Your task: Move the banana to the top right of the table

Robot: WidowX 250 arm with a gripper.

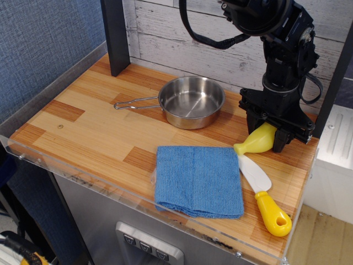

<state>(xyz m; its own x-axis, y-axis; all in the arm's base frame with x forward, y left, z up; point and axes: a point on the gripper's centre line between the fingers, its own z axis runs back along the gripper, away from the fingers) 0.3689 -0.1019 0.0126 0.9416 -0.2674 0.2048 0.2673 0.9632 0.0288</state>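
The pale-yellow toy banana (255,141) is held at its thick end by my black gripper (274,131), its stubby neck pointing left and down, resting on or just above the wood. The gripper is shut on the banana, low over the right side of the butcher-block table (88,124), near the back right corner. The banana's far end is hidden between the fingers.
A steel pan (190,101) with a wire handle sits at the back middle. A folded blue cloth (198,179) lies at the front middle. A white-bladed spatula with a yellow handle (265,196) lies front right. A dark post (116,36) stands at the back left.
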